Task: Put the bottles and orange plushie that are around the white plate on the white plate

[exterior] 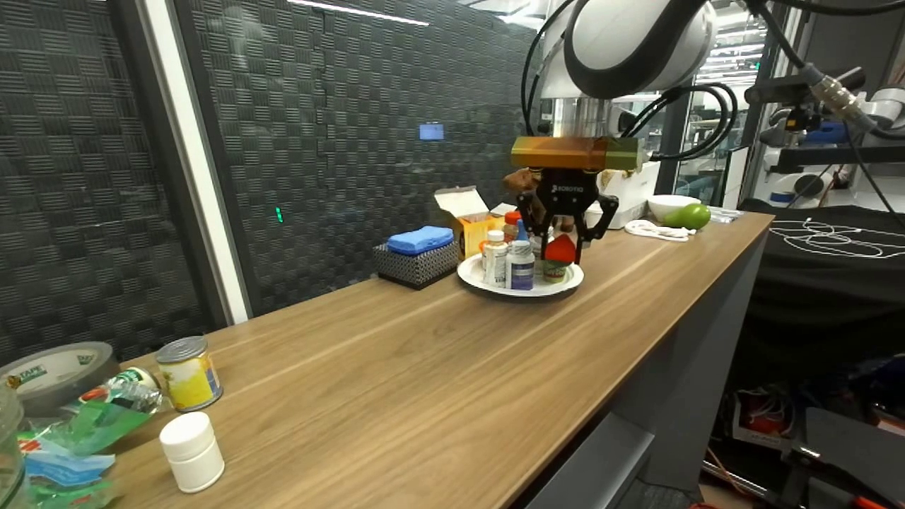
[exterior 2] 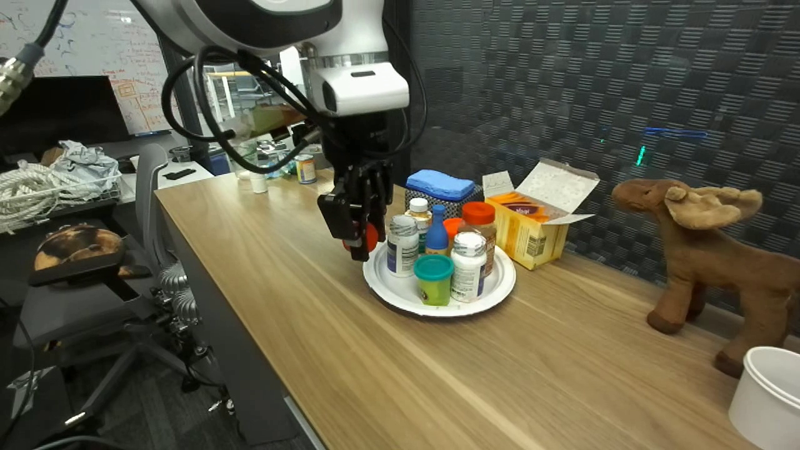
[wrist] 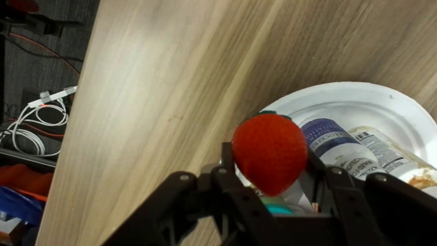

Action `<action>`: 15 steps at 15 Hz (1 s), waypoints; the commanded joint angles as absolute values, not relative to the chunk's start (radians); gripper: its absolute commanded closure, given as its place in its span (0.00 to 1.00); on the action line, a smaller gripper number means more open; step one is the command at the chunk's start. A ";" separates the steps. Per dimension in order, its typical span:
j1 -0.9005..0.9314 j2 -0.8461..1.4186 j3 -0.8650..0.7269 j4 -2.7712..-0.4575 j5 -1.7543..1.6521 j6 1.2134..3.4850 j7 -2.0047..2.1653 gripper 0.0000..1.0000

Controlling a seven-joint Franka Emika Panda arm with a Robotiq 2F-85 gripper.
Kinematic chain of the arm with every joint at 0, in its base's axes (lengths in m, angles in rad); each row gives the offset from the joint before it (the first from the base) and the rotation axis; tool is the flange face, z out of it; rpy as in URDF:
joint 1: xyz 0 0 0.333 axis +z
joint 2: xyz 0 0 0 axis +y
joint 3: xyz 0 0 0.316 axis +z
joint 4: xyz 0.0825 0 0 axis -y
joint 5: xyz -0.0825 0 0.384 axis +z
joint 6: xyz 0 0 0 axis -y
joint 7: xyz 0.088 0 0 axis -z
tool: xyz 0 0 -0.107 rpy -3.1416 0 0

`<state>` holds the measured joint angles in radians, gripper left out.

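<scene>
We see one orange plushie (wrist: 269,150), strawberry-shaped and nearly red, pinched in the one black gripper (exterior: 562,249); it is raised off the table (exterior: 396,367), and in the wrist view it covers part of the rim of one white plate (wrist: 362,92). On the plate we count three white bottles (exterior 2: 467,269), one blue bottle (exterior 2: 437,235), one brownish bottle (exterior 2: 488,240) capped in orange-red and one teal-lidded green tub (exterior 2: 434,291); an orange item (exterior 2: 451,225) among them is mostly hidden.

The table is long, with brown wood grain, and runs along a dark textured wall (exterior: 339,170). One stuffed moose (exterior 2: 712,269) stands on it. Past the table's edge we find a whiteboard (exterior 2: 81,37) with writing and an office chair (exterior 2: 152,184).

A yellow box (exterior 2: 531,245), flaps up, holds orange packets (exterior 2: 522,207). Just beside it, a patterned box (exterior: 418,264) carries a blue cloth or sponge (exterior: 421,240). One lidded white jar (exterior: 193,456) stands near a can (exterior: 189,378), well apart from the plate.
</scene>
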<state>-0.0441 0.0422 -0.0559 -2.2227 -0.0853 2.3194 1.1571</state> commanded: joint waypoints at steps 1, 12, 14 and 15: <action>-0.051 0.059 -0.068 -2.203 -0.060 2.360 1.148 0.77; -0.046 0.064 -0.080 -2.202 -0.107 2.431 1.161 0.16; -0.045 0.052 -0.080 -2.213 -0.117 2.449 1.166 0.02; -0.045 0.046 -0.080 -2.219 -0.120 2.463 1.168 0.00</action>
